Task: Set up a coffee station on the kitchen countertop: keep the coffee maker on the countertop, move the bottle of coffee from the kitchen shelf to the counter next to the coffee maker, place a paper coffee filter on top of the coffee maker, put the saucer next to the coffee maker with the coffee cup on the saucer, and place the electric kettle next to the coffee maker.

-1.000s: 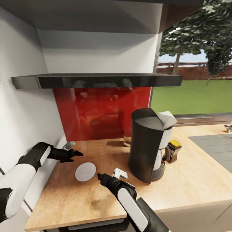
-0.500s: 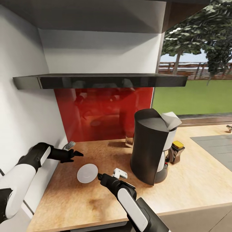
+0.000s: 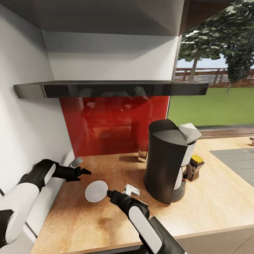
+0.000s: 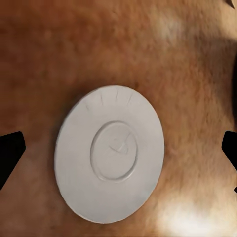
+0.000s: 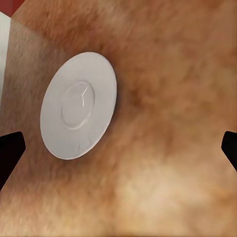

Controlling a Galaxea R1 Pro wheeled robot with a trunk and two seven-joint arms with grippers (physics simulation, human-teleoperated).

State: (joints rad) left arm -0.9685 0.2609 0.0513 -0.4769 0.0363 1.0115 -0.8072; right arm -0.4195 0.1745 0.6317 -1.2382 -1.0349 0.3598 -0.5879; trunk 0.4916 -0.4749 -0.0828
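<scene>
The white saucer lies flat on the tan kitchen countertop, left of the tall dark coffee maker. A white paper coffee filter sits on top of the machine. The bottle of coffee, with its yellow lid, stands just behind the machine's right side. My left gripper hovers open just left of the saucer. My right gripper hovers open at the saucer's right edge. Neither gripper holds anything. The dark kitchen shelf hangs above.
A red glossy backsplash closes the back, and a white wall stands close on the left. A grey inset panel lies in the counter at the right under the window. Something glassy stands behind the coffee maker.
The whole view has shifted slightly, so the camera has moved. The saucer and the coffee maker keep their places relative to each other.
</scene>
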